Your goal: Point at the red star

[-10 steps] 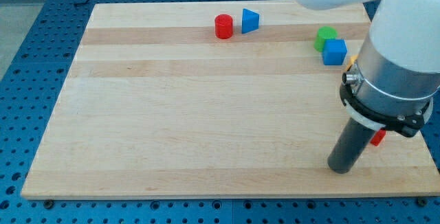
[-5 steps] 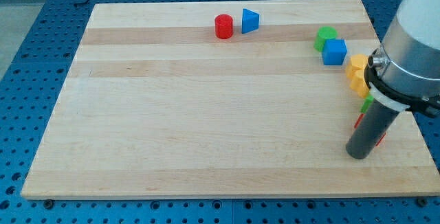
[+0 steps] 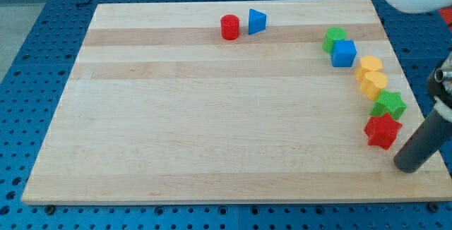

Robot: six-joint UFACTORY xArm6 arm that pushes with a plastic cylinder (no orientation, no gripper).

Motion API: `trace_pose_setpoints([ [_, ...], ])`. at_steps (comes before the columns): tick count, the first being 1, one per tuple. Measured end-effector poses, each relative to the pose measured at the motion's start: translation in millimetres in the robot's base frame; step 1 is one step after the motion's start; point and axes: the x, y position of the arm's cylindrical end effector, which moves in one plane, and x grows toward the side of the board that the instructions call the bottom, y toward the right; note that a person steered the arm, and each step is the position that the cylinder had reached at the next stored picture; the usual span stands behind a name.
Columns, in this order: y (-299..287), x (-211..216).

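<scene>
The red star [image 3: 382, 130] lies near the board's right edge, low in the view. My tip [image 3: 408, 165] rests on the board just to the right of and below the star, a small gap apart from it. A green star [image 3: 390, 104] sits directly above the red star, touching it.
Two yellow blocks [image 3: 371, 77] continue the curved line above the green star, then a blue cube [image 3: 344, 53] and a green block [image 3: 334, 38]. A red cylinder [image 3: 229, 27] and a blue triangular block [image 3: 257, 21] stand near the top middle. The wooden board [image 3: 212, 110] lies on a blue perforated table.
My tip has slid to the right, from left of the red star to its lower right. The arm no longer hides the yellow, green and red blocks.
</scene>
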Motion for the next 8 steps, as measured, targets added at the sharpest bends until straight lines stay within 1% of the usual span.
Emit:
trace_pose_setpoints([
  [2, 12.1, -24.9],
  [3, 12.8, -21.9],
  [4, -1.6, 5.8],
  [5, -44.7, 17.0],
  [6, -100.4, 8.6],
  [7, -116.7, 4.4],
  [8, -115.3, 5.7],
])
